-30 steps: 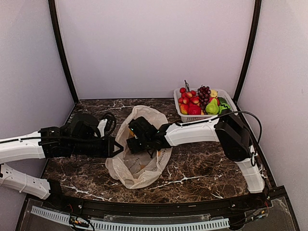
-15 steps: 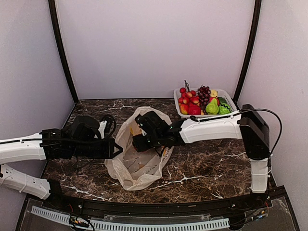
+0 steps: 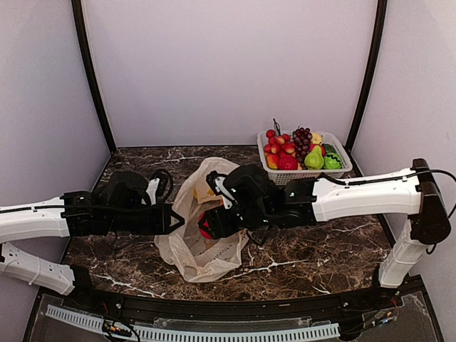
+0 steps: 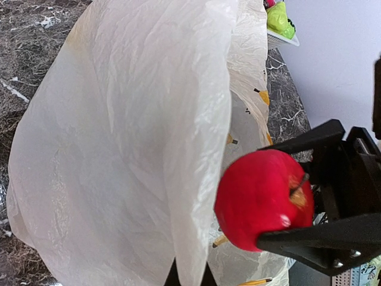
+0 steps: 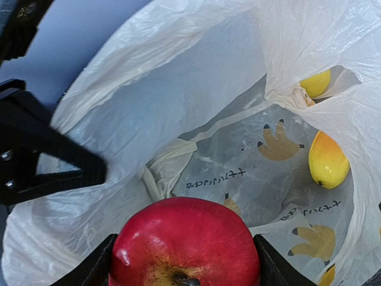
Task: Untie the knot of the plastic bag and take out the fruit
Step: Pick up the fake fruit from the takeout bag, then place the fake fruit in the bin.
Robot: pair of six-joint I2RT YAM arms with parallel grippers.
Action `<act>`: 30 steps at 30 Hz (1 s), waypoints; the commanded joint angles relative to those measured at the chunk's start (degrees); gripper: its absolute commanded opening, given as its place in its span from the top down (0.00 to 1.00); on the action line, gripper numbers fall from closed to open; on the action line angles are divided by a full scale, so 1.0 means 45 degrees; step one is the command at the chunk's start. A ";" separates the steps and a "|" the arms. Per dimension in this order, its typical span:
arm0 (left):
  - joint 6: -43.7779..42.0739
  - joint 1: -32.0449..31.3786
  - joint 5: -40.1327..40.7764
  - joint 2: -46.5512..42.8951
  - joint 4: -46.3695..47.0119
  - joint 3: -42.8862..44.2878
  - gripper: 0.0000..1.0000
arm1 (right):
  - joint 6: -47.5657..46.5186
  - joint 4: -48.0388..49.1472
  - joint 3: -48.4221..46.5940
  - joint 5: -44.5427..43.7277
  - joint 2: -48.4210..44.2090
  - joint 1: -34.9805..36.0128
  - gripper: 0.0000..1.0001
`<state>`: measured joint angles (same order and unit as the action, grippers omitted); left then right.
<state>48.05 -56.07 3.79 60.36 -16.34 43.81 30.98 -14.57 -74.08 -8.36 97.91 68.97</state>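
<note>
- The plastic bag [image 3: 201,246] lies in the middle of the dark marble tabletop [image 3: 306,249], between the two arms.
- The bag is thin, crinkly and cream, with little yellow pictures printed on it.
- Its mouth is wide open.
- The left fingers [image 3: 162,217] are squeezed together on the left edge of the bag. They hold a fold of the thin plastic up off the tabletop.
- The right fingers [image 5: 89,271] are clamped on a red apple [image 4: 262,199], one finger on each side of it.
- The apple is shiny, with a small brown stem. It is at the open mouth of the bag, close to the wall of plastic that the left fingers hold up.
- Two yellow fruits [image 5: 327,159] sit inside the bag, near its far side. One of them is half hidden behind a fold of plastic.
- A white basket [image 3: 340,152] stands at the back right of the tabletop, just a little apart from the bag.
- In the basket are dark grapes [image 3: 302,139], red berries [image 3: 278,142], a green pear [image 3: 314,158] and more red fruit.
</note>
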 commanded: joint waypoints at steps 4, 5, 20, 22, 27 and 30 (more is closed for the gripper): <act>-0.0235 0.0381 -0.0154 0.0147 -0.0094 -0.0164 0.99 | 0.1105 0.0594 0.1322 0.0724 -0.2535 0.0179 0.43; -0.0261 0.0396 -0.0089 0.0158 -0.0201 -0.0174 0.99 | 0.1213 0.0651 0.1551 0.0661 -0.2984 0.0174 0.43; -0.2470 0.1896 -0.1652 -0.0539 -0.3628 0.1920 0.05 | 0.1265 -0.2517 0.2601 -0.2017 -0.6981 -0.2147 0.41; -0.3092 0.2224 -0.1708 -0.0759 -0.4611 0.2512 0.02 | 0.1043 -0.3274 0.2420 -0.2014 -0.7284 -0.2791 0.41; -0.5145 0.4397 -0.2575 -0.0510 -0.6841 0.4079 0.01 | -0.0050 -0.4663 0.1334 -0.1633 -0.7090 -0.4482 0.40; -0.6291 0.5502 -0.2511 0.0073 -0.7335 0.4473 0.01 | -0.0607 -0.5206 0.0550 -0.1657 -0.6451 -0.5356 0.39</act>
<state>29.36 -36.25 -5.91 58.13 -40.47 61.87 32.88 -32.86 -66.85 -15.27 66.02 48.86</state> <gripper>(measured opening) 0.989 0.667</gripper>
